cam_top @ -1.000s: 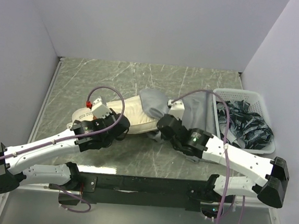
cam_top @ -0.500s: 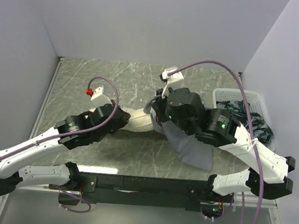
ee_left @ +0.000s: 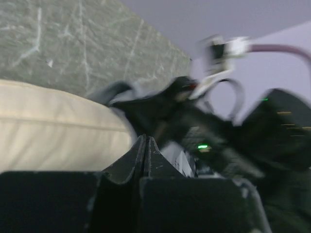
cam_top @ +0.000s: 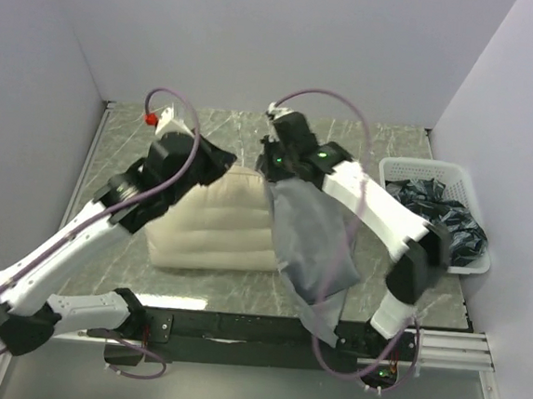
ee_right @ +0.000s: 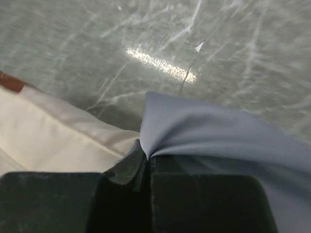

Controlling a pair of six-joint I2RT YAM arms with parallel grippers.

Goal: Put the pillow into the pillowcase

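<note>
The cream pillow (cam_top: 212, 232) with stitched ridges is held up off the table, left of centre; it also shows in the left wrist view (ee_left: 48, 131) and the right wrist view (ee_right: 48, 131). The grey pillowcase (cam_top: 309, 245) hangs in a long drape from my right gripper (cam_top: 274, 166), which is shut on a fold of it (ee_right: 218, 136) at its tips (ee_right: 149, 156), beside the pillow's far right corner. My left gripper (cam_top: 225, 163) is at the pillow's far edge with its jaws shut (ee_left: 146, 139). Nothing shows between them. The right arm appears blurred just beyond it.
A white plastic basket (cam_top: 460, 179) holding dark crumpled fabric (cam_top: 437, 224) stands at the table's right edge. White walls close in the left, back and right. The pillowcase's lower end reaches the black base rail (cam_top: 237, 328) at the near edge.
Both arms swung up and toward the back. My right gripper closed on the pillowcase and lifted it off the table. The pillow now is uncovered.
</note>
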